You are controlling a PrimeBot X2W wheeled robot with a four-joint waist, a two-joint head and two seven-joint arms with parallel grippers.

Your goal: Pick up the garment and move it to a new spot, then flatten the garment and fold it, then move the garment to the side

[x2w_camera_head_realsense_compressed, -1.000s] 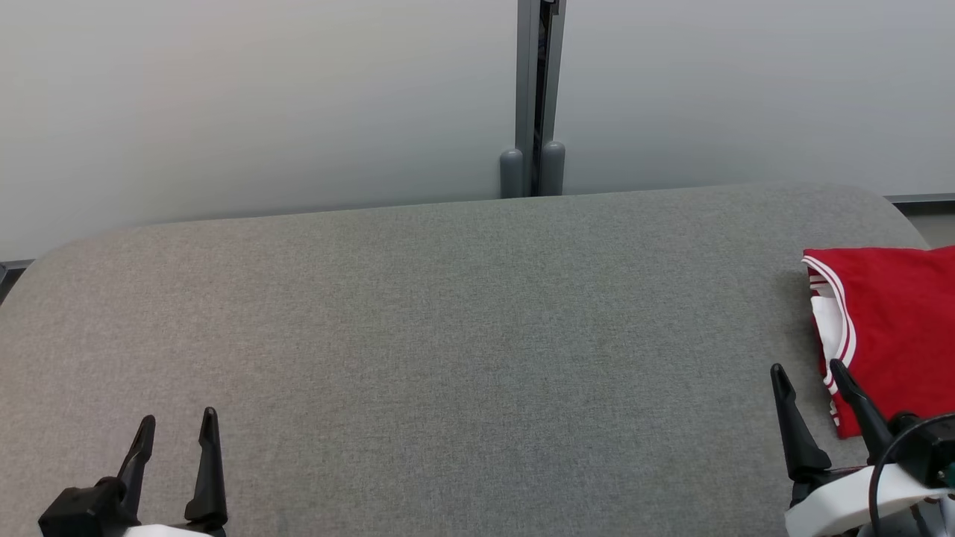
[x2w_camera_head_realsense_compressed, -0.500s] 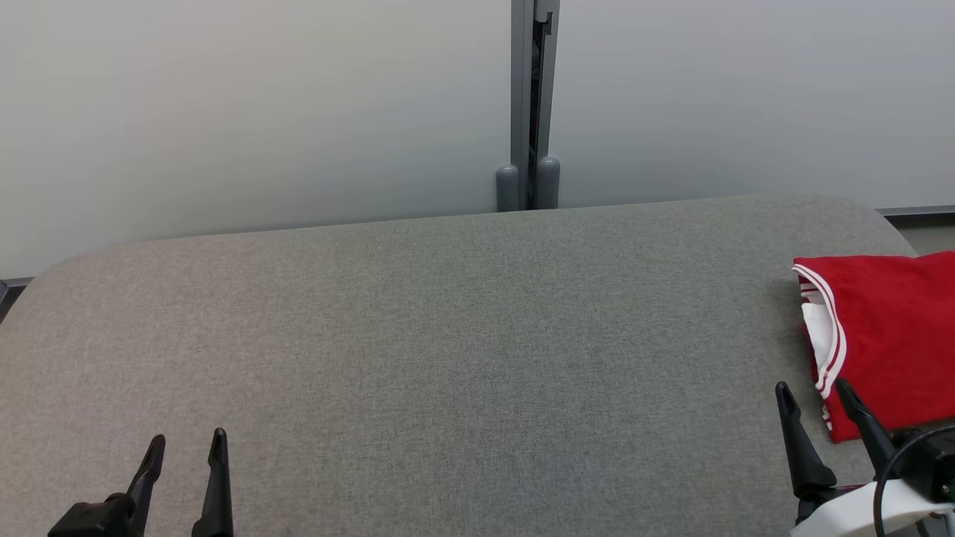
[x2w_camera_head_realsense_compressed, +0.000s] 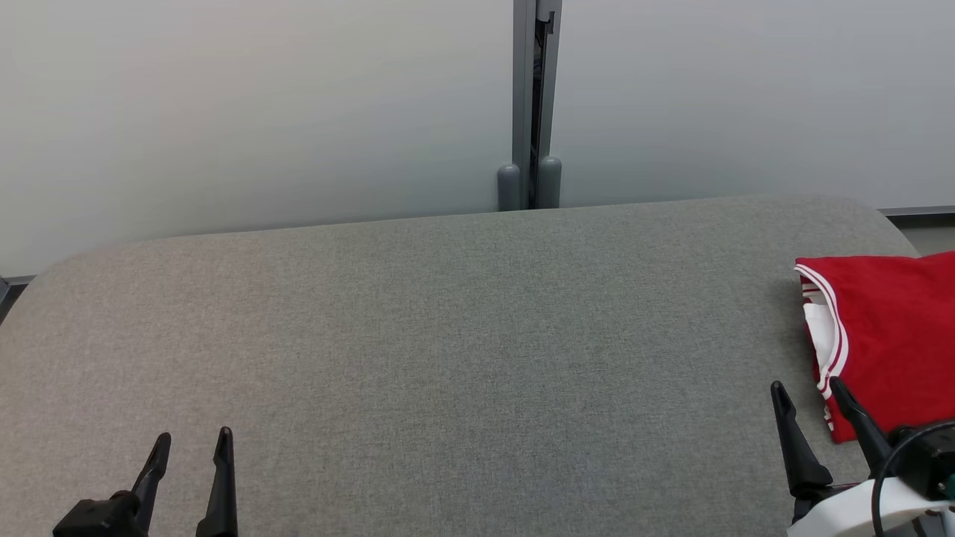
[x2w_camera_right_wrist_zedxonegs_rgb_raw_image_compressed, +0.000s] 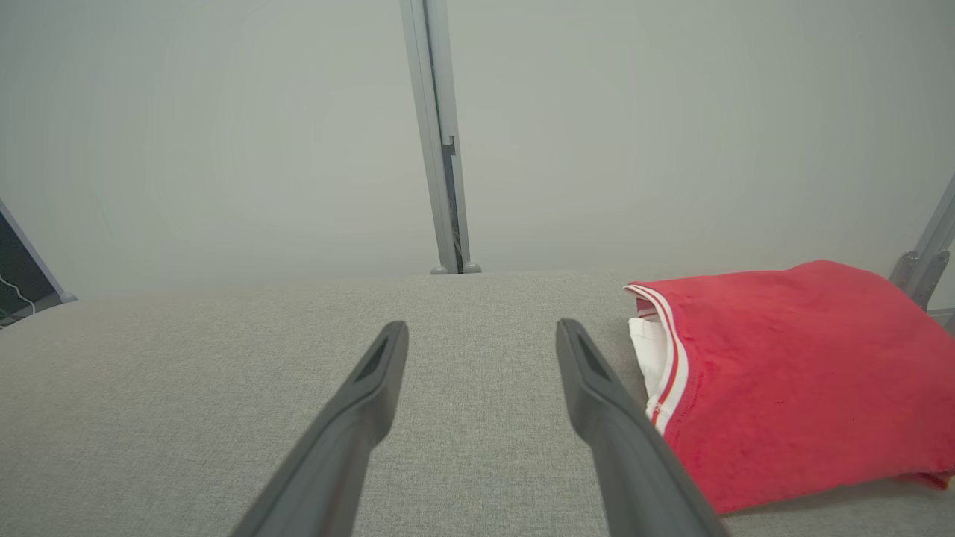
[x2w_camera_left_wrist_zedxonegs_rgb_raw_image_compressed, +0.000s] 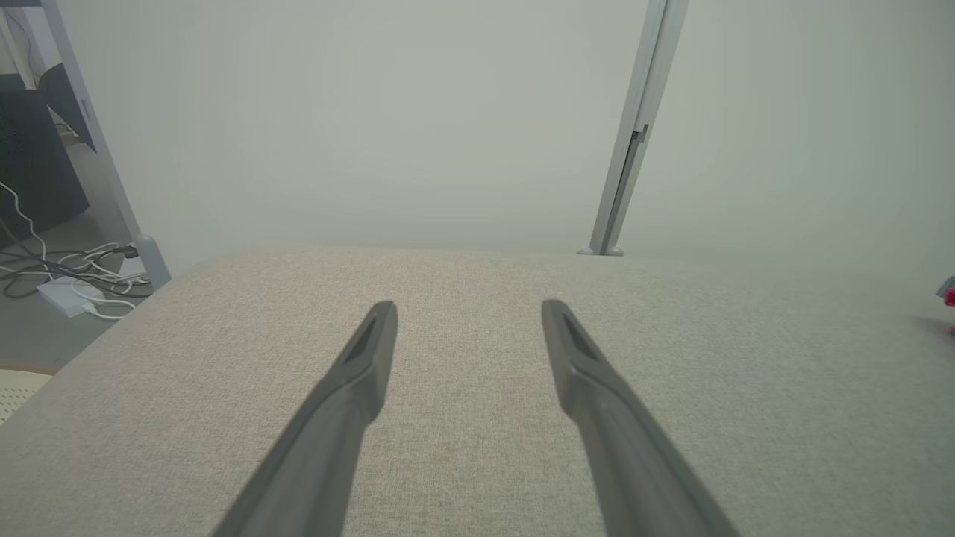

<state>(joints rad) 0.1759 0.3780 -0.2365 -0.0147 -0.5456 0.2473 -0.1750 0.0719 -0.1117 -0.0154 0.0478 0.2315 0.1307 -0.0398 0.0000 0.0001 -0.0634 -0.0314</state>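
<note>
Head view: the folded red garment (x2w_camera_head_realsense_compressed: 891,335) is laid at the right end of the table (x2w_camera_head_realsense_compressed: 448,335), apparently already set aside. Left wrist view: the left gripper (x2w_camera_left_wrist_zedxonegs_rgb_raw_image_compressed: 468,306) is held wide and empty above the table. Right wrist view: the right gripper (x2w_camera_right_wrist_zedxonegs_rgb_raw_image_compressed: 481,324) is likewise spread and empty, as nothing seems left to grip.

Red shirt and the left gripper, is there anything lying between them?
No. In the head view, just bare gray fabric surface stretches between the left gripper and the folded red shirt.

Pale wall panels (x2w_camera_head_realsense_compressed: 261,112), grey post (x2w_camera_head_realsense_compressed: 531,89)
</note>
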